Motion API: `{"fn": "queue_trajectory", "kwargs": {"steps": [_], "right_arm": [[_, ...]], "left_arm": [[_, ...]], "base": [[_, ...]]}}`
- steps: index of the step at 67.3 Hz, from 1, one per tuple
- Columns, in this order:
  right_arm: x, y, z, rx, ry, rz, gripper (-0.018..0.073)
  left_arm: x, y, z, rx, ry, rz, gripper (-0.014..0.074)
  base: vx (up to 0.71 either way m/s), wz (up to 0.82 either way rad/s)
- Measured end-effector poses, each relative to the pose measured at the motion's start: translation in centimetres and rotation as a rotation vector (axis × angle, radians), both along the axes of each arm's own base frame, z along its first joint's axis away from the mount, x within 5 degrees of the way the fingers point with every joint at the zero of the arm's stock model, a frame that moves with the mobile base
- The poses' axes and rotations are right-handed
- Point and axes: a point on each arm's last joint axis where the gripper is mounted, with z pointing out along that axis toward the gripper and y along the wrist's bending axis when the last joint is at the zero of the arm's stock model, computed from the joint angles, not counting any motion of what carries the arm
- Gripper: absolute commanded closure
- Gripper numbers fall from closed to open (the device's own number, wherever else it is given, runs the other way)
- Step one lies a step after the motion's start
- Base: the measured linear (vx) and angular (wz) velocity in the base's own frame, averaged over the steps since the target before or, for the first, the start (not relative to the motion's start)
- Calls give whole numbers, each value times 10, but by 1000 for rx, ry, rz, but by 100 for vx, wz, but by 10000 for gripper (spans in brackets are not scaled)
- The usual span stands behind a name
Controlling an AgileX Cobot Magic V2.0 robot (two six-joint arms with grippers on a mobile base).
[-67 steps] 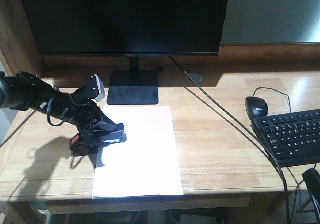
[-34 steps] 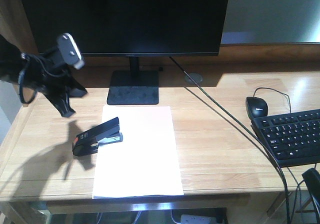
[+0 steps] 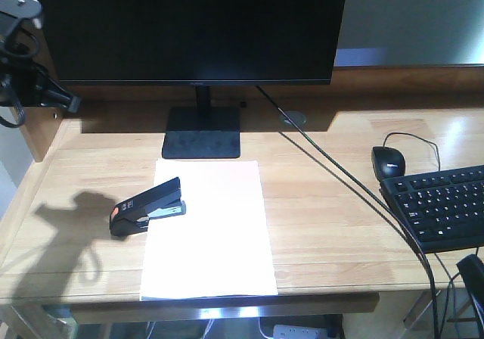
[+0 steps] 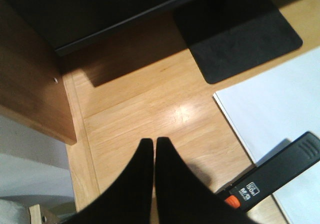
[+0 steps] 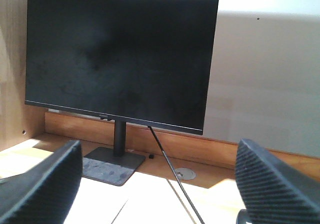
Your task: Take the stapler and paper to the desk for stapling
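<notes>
Front-facing exterior view: the stapler [image 3: 147, 207] lies on the desk [image 3: 325, 218], its black nose over the left edge of the paper [image 3: 210, 229], its orange-red rear hanging off onto bare wood. Taking the monitor base [image 3: 202, 132] as my landmark, the sheet sits just in front of it and the stapler in front and to its left. Both task items look delivered; neither arm holds anything.

My left gripper [image 4: 153, 156] hangs above the wood to the left of the base, well apart from the stapler, with the fingers pressed together and nothing between them. My right gripper [image 5: 159, 184] looks toward the monitor [image 5: 120, 59] from the near side of the base, jaws spread wide and empty.

Risks as I judge them:
- The stapler's mouth may only rest on the sheet's edge rather than straddle it. I cannot tell which from these views. Pressing down then would staple nothing or skid the paper.
- A single loose sheet slides easily; a push off the stapler's centre could rotate it toward the desk's front edge.
- A cable [image 3: 333, 172] runs from behind the base toward the front right; a right-arm sweep could snag it.

Containers: none in view.
</notes>
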Motion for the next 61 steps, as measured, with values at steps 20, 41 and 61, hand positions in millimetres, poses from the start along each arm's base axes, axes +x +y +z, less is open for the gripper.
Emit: {"fn": "queue_trajectory", "kwargs": {"steps": [20, 41, 61], "right_arm": [[0, 0, 0, 0, 0, 0, -25], [0, 0, 0, 0, 0, 0, -25], [0, 0, 0, 0, 0, 0, -25]], "left_arm": [[-36, 4, 41, -78, -123, 62, 603], [-113, 12, 60, -171, -379, 101, 603], [-180, 19, 18, -215, -459, 120, 603]], "base": [[0, 0], [0, 0], [0, 0]]}}
